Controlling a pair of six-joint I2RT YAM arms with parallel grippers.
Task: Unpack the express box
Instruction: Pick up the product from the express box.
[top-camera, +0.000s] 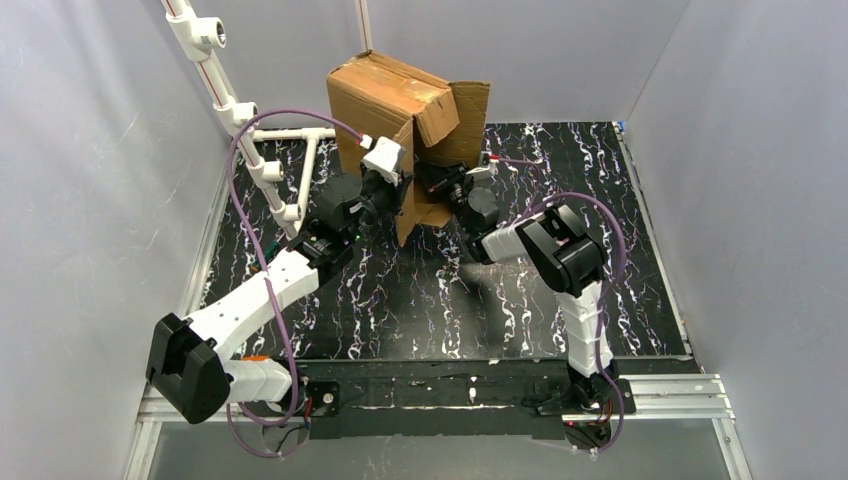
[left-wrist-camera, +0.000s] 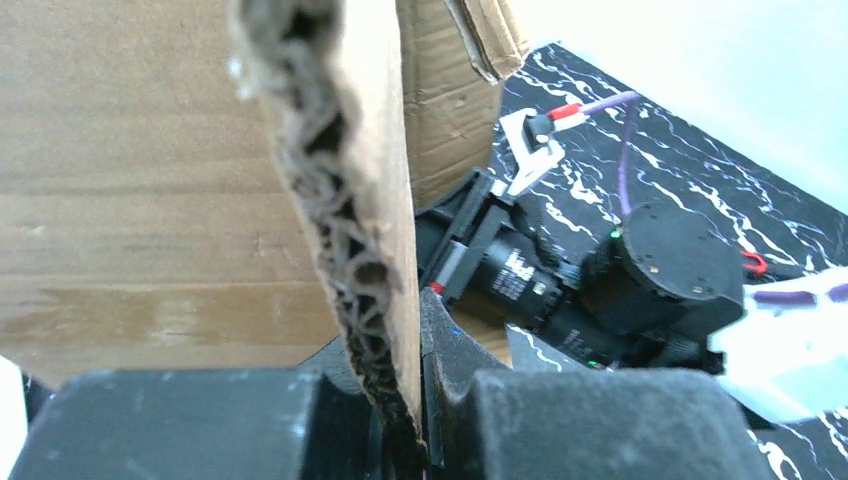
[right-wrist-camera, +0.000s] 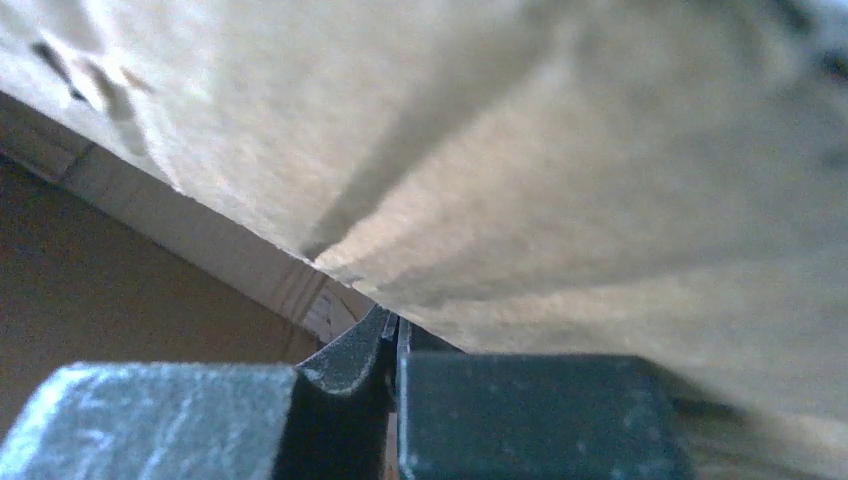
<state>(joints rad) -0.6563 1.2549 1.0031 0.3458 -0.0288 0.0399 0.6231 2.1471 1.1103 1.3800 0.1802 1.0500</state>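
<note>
Now: my left gripper (left-wrist-camera: 418, 400) clamped on box (top-camera: 385, 95) flap edge, box at twelve o'clock on table (top-camera: 420, 300); my right gripper (right-wrist-camera: 392, 335) closed against cardboard, hold unclear.

I read the left arm (top-camera: 250, 300) as stretched forward and rightward from its base, with the wrist raised. The left gripper (left-wrist-camera: 418, 400) is closed, with both fingers clamped on a flap edge of the express box (left-wrist-camera: 150, 200). The right arm (top-camera: 580, 300) rises from its base, folds at the elbow and reaches leftward. The right gripper (right-wrist-camera: 393, 335) shows its jaws pressed together; I cannot tell whether cardboard sits between them.
</note>
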